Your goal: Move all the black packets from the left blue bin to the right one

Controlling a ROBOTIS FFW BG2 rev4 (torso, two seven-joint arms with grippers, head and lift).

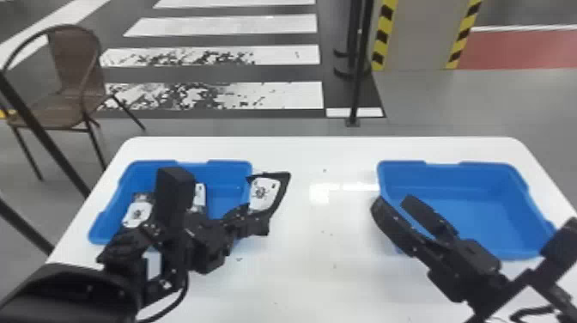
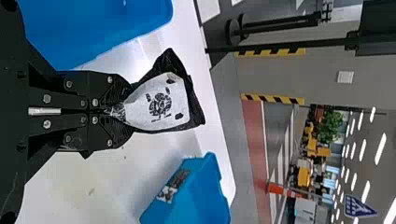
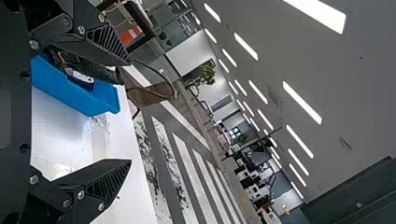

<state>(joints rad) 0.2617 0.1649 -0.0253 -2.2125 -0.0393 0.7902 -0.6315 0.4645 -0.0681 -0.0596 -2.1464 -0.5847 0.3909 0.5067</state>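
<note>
My left gripper [image 1: 247, 214] is shut on a black packet [image 1: 266, 193] with a white label, held beside the right edge of the left blue bin [image 1: 227, 168]. In the left wrist view, the gripper [image 2: 122, 110] pinches one end of that packet [image 2: 159, 102]. More labelled packets [image 1: 138, 212] lie in the left bin, partly hidden by the left arm. My right gripper [image 1: 395, 202] stands open at the near left side of the right blue bin [image 1: 485, 172], in whose visible part no packet lies. The right wrist view has its gripper [image 3: 127, 114] with fingers wide apart and nothing between them.
Both bins stand on a white table [image 1: 317, 150], with a wide gap between them. Past the table's far edge are a black post [image 1: 356, 86] and, at the left, a brown chair [image 1: 75, 64].
</note>
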